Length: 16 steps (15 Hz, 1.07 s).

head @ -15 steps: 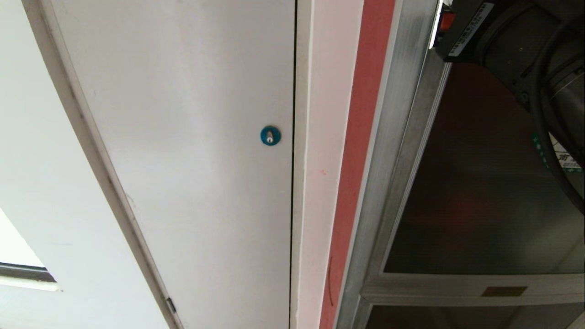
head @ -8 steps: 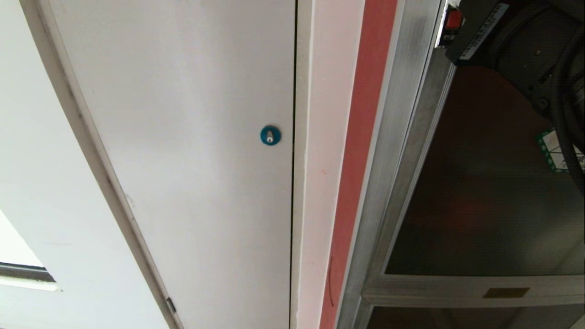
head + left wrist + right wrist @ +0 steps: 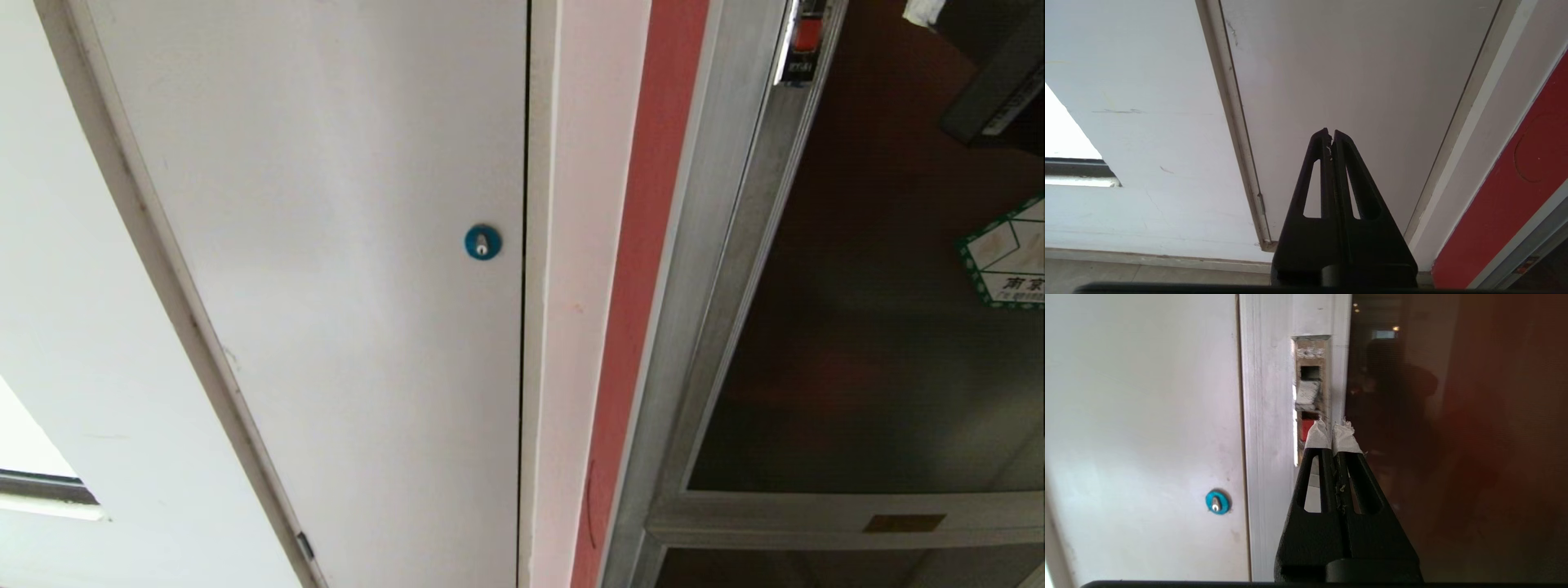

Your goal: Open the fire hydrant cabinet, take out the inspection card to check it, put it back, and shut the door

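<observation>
The fire hydrant cabinet's silver frame [image 3: 718,245] runs down the right of the head view. The door [image 3: 857,343], dark tinted glass with a green-edged hexagonal sticker [image 3: 1008,253], lies in that frame. The small red latch [image 3: 808,34] sits at its top edge, set in a recess of the frame [image 3: 1265,457]. My right gripper [image 3: 1333,428] is shut and empty. Its tape-wrapped tips hover just in front of the red latch [image 3: 1305,429], at the edge of the glass [image 3: 1453,457]. The right arm [image 3: 992,90] shows in the top right corner. The inspection card is hidden.
A plain white door [image 3: 343,245] with a round blue lock [image 3: 482,242] fills the left. A red wall strip [image 3: 645,245] separates it from the cabinet. A lower dark panel with an orange label [image 3: 904,523] sits below. My left gripper [image 3: 1331,132] hangs shut, low before the white door.
The right arm has swung up and to the right in the head view, uncovering the hexagonal sticker and more of the glass. The left arm and the cabinet have not moved.
</observation>
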### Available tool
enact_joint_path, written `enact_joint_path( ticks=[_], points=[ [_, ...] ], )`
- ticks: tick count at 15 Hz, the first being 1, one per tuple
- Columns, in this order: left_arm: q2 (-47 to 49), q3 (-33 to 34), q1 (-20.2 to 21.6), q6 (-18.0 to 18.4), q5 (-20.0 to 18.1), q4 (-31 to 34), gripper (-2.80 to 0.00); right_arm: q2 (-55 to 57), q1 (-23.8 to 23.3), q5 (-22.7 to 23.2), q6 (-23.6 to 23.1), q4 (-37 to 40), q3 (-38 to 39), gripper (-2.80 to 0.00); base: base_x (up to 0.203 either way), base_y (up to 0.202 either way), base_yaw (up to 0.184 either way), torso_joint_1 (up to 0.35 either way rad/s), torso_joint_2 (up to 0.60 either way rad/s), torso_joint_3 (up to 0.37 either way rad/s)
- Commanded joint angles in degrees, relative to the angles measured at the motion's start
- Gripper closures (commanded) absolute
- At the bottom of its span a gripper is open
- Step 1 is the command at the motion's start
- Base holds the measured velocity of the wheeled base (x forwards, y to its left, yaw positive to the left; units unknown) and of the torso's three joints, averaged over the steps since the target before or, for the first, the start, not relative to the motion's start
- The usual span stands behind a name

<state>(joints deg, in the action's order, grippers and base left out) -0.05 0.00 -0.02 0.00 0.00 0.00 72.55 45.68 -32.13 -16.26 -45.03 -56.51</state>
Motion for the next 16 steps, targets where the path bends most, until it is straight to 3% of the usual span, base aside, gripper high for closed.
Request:
enact_joint_path(
  ticks=[1,5,6,16],
  points=[
    [0.0,0.0,0.0,0.0,0.0,0.0,0.00,-2.2,0.4,-0.1,-0.1,-0.5,1.0,0.00,0.000,0.000,0.000,0.000,0.00,0.000],
    [0.0,0.0,0.0,0.0,0.0,0.0,0.00,0.0,1.0,0.0,0.1,-0.8,1.7,0.00,0.000,0.000,0.000,0.000,0.00,0.000],
    [0.0,0.0,0.0,0.0,0.0,0.0,0.00,1.1,1.0,0.0,0.2,-0.9,1.6,-2.80,0.000,0.000,0.000,0.000,0.00,0.000],
    [0.0,0.0,0.0,0.0,0.0,0.0,0.00,10.5,-0.8,-3.1,-0.3,-5.3,-6.6,-2.80,0.000,0.000,0.000,0.000,0.00,0.000]
  ],
)
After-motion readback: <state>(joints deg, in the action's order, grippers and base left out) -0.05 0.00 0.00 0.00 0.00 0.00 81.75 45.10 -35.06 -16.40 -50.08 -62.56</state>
